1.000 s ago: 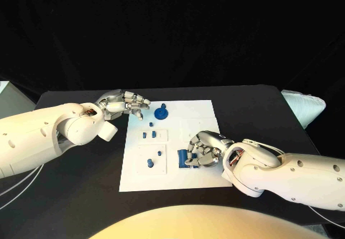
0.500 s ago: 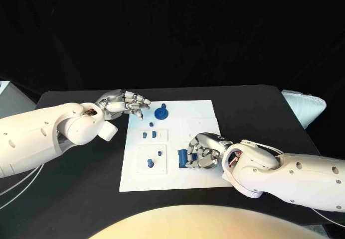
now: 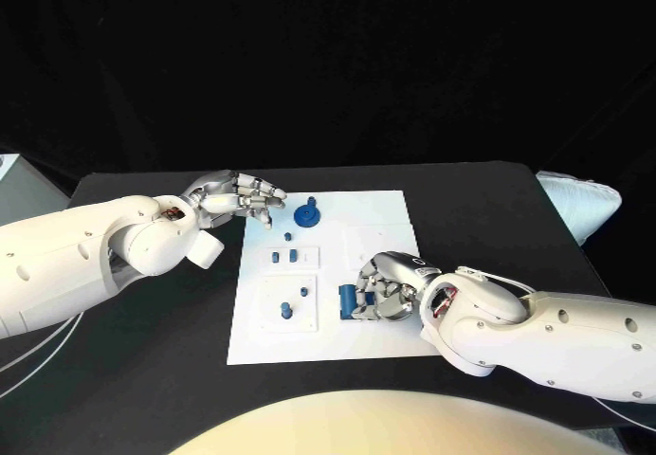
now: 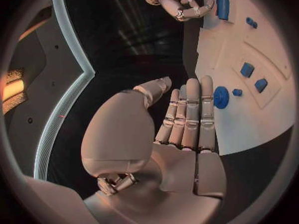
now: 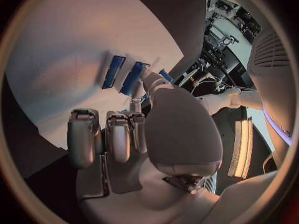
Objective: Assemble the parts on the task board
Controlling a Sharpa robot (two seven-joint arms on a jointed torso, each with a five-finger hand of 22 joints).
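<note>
The white task board [image 3: 386, 220] lies in the table's [image 3: 519, 209] middle with small blue parts [image 3: 284, 257] on it. The right hand [image 3: 387, 284] pinches blue bars [image 3: 350, 300] at the board's near right. The left hand [image 3: 235, 197], fingers loosely apart and holding nothing, hovers at the far left corner beside a round blue disc [image 3: 308, 216].

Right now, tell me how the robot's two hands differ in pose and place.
The left hand hovers at the task board's far left corner, fingers straight and side by side, holding nothing. The right hand sits over the board's near right part, fingers curled at the upright blue parts; a grip cannot be confirmed. Both are silver, on white arms.
</note>
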